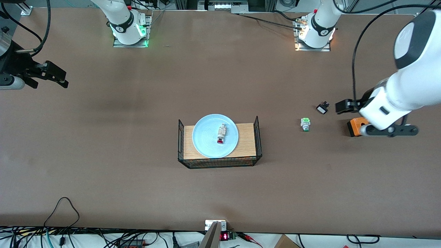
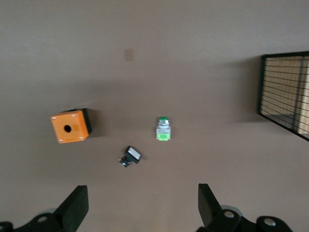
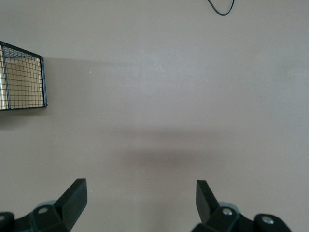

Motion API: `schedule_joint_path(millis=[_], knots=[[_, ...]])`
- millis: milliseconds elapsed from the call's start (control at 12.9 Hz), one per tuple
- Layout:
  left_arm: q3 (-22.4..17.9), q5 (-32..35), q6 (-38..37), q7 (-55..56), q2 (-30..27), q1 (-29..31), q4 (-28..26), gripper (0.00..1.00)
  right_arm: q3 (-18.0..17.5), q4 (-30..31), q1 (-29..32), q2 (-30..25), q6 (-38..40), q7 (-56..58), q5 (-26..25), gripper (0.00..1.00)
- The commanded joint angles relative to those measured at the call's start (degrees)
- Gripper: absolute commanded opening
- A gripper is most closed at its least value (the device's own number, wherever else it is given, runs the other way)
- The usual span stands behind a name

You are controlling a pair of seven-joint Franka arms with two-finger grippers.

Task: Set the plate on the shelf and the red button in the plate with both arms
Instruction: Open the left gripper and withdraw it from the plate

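On the worktop, the plate is being carried by a wire tray, and the red button is lying on the plate. The left gripper is hanging released over the orange box; the right gripper, jaws parted, is hanging over bare worktop.

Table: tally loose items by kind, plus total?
Plate: 1
Push buttons: 2, red button on the plate, green button on the table
Black-and-white switch: 1
Orange box: 1
Wire rack: 1
Total: 6
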State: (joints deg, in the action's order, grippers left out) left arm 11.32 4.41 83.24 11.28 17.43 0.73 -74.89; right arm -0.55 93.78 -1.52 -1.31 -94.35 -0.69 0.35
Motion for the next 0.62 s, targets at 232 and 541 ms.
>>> schedule_joint_path(millis=[232,541], knots=[[-7.62,-0.63,11.77,-8.91,-20.14,-2.22,-25.30,1.00,0.38,-1.14,0.47,0.17,1.45,2.89,-0.43,1.00],[-10.70,-3.35,11.50,-9.26,-21.04,-4.34,-25.93,1.00,0.38,-1.05,0.47,0.17,1.45,2.89,-0.52,1.00]])
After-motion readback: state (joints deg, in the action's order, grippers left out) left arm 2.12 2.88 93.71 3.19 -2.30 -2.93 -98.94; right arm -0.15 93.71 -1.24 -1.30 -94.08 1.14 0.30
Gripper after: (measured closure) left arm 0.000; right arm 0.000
